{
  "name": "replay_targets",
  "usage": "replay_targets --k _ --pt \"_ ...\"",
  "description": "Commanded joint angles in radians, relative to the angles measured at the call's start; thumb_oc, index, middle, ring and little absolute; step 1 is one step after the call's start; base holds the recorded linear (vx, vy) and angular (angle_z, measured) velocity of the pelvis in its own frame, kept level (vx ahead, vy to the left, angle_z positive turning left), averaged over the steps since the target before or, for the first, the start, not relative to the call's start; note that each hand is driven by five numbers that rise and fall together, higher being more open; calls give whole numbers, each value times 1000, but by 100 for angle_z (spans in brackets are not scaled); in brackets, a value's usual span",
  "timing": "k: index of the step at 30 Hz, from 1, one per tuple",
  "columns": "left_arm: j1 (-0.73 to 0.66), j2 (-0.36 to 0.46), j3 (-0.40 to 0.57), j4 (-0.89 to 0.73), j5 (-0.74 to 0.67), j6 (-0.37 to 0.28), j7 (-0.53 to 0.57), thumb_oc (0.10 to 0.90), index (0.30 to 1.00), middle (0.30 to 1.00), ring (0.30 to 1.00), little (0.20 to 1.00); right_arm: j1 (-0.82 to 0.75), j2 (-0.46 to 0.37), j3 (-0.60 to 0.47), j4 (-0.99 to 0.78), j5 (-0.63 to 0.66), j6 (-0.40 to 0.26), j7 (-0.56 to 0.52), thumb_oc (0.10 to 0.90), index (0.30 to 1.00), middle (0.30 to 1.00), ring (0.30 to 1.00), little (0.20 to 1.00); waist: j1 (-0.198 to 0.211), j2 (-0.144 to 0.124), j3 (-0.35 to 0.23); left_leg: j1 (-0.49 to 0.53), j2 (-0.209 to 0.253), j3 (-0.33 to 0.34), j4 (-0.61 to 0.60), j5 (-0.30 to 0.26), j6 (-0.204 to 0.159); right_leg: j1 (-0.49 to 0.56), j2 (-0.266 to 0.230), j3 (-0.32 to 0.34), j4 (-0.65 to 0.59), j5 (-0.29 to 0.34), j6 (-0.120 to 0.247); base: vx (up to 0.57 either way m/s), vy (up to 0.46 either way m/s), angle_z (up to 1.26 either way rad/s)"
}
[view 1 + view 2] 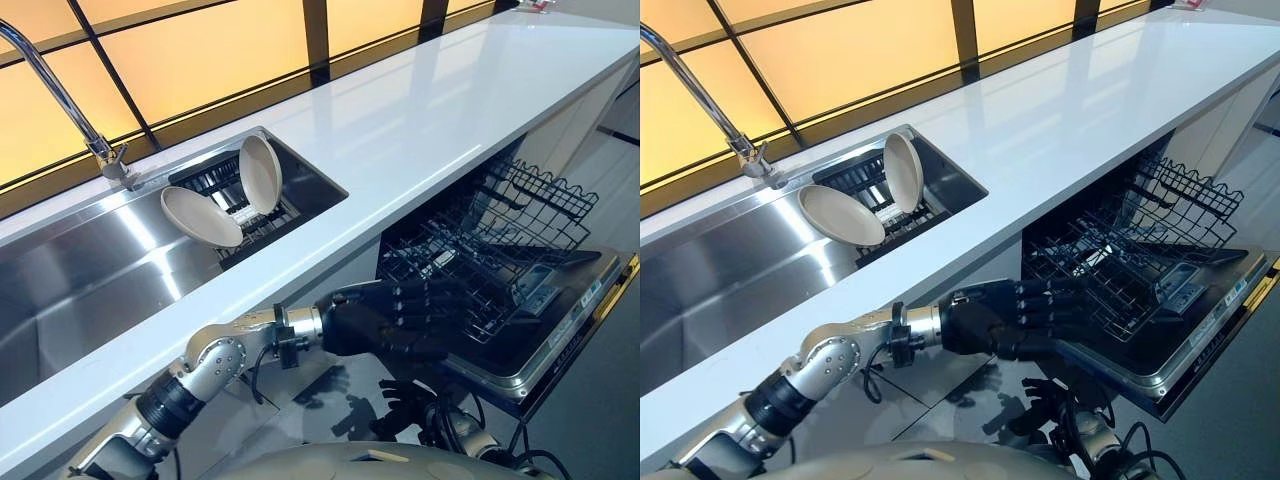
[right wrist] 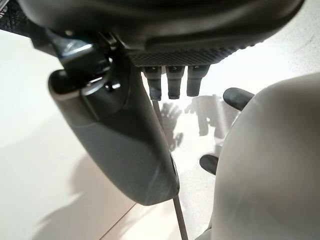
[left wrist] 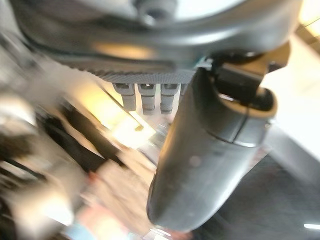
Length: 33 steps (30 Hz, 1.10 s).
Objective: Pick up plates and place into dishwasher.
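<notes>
Two beige plates stand in a black rack (image 1: 205, 175) in the steel sink (image 1: 90, 270): one plate (image 1: 200, 216) leans low, the other plate (image 1: 260, 172) is nearly upright behind it. My left hand (image 1: 385, 320) reaches below the counter's front edge toward the open dishwasher's pulled-out lower rack (image 1: 470, 265), with its fingers straight and nothing in them. The left hand's thumb (image 3: 210, 150) looms close in the left wrist view. Down near the floor hangs my right hand (image 1: 405, 400), with its fingers spread and nothing in it. Its thumb (image 2: 120, 140) fills much of the right wrist view.
The white countertop (image 1: 430, 110) runs from the sink to the far right. A tall faucet (image 1: 60, 90) stands behind the sink. The dishwasher door (image 1: 560, 330) lies open and flat, jutting into the floor space on the right.
</notes>
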<state>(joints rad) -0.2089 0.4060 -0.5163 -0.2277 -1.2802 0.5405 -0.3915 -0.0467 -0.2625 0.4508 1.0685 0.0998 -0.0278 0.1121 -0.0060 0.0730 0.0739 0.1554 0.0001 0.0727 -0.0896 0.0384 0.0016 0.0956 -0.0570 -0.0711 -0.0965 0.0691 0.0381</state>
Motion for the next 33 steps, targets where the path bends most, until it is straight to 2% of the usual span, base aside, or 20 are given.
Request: replay_targets --k 1,6,11,14,17,18,19,21,24,25,27,28,29,31,33 --pt "-53 -46 178 -143 -132 -181 41 800 900 900 900 900 -2 38 46 32 38 -54 3 800 900 900 900 900 7 -35 -12 -23 -11 -56 2 -19 11 41 -25 -51 9 10 29 -13 -31 0" --pt "-87 -17 289 -169 -93 -294 117 800 900 900 900 900 3 44 46 19 36 -36 3 800 900 900 900 900 22 -41 -12 -24 -10 -71 2 -15 8 48 -25 -69 9 4 27 -12 -29 10" --pt "-225 49 410 -129 -101 -418 236 800 900 900 900 900 -6 52 64 29 42 -12 9 800 900 900 900 900 25 -42 -23 -23 -8 -75 2 -13 0 55 -25 -84 9 -3 23 7 -11 6" --pt "-343 117 465 -61 -136 -491 339 800 900 900 900 900 -15 52 82 40 49 -3 20 800 900 900 900 900 20 -37 -34 -22 -7 -69 2 -15 -5 57 -24 -87 9 -8 22 26 -13 7" --pt "-423 169 484 6 -96 -561 399 800 900 900 900 900 -25 53 97 55 61 0 24 800 900 900 900 900 16 -34 -41 -29 -6 -60 2 -5 -7 49 -25 -89 9 0 21 13 -4 6" --pt "-476 216 491 44 -43 -600 452 800 900 900 900 900 -30 51 104 66 68 1 29 800 900 900 900 900 15 -29 -48 -23 -5 -57 2 -17 -9 54 -23 -88 9 -10 22 0 0 0" --pt "-509 242 493 66 -25 -600 488 800 900 900 900 900 -34 50 108 72 71 1 32 800 900 900 900 900 15 -28 -50 -23 -5 -55 2 -19 -10 54 -23 -89 9 -11 23 59 -7 0" --pt "-570 290 495 107 92 -624 574 800 900 900 900 900 -41 50 116 87 74 2 35 800 900 900 900 900 15 -24 -55 -23 -5 -50 2 -21 -12 53 -23 -90 9 -14 24 0 0 0" --pt "-645 359 505 159 303 -604 714 800 900 900 900 900 -50 47 126 106 75 -7 46 800 900 900 900 900 18 -21 -62 -23 -6 -50 2 -23 -14 53 -20 -92 9 -18 23 0 0 0" --pt "-668 398 505 203 467 -605 750 800 900 900 900 900 -52 45 131 109 76 -7 48 800 900 900 900 900 21 -18 -65 -24 -7 -50 2 -23 -15 52 -20 -94 9 -19 23 -33 -2 -1" --pt "-710 451 487 259 577 -606 796 800 900 900 900 900 -55 45 137 112 79 -6 46 800 900 900 900 900 22 -16 -67 -23 -7 -48 2 -26 -15 53 -20 -97 9 -21 23 0 0 0" --pt "-743 503 472 316 748 -589 839 800 900 900 900 900 -59 42 139 116 82 -4 49 800 900 900 900 900 23 -13 -70 -23 -7 -48 2 -26 -15 54 -19 -99 9 -22 23 0 0 0" --pt "-789 587 423 408 880 -608 859 800 900 900 900 900 -59 36 144 116 87 -3 47 800 900 900 900 900 24 -6 -71 -30 -8 -42 2 -13 -13 47 -21 -103 9 -11 23 0 0 0" --pt "-872 701 336 521 1136 -580 873 800 900 900 900 900 -57 27 147 119 97 -8 45 800 900 900 900 900 24 1 -75 -25 -7 -39 2 -24 -13 52 -20 -103 9 -19 26 25 -13 -2" --pt "-996 828 168 651 1309 -648 882 800 900 900 900 900 -47 9 152 116 98 -16 47 800 900 900 900 900 17 16 -79 -24 -8 -32 2 -26 -12 51 -21 -104 9 -17 31 0 0 0"
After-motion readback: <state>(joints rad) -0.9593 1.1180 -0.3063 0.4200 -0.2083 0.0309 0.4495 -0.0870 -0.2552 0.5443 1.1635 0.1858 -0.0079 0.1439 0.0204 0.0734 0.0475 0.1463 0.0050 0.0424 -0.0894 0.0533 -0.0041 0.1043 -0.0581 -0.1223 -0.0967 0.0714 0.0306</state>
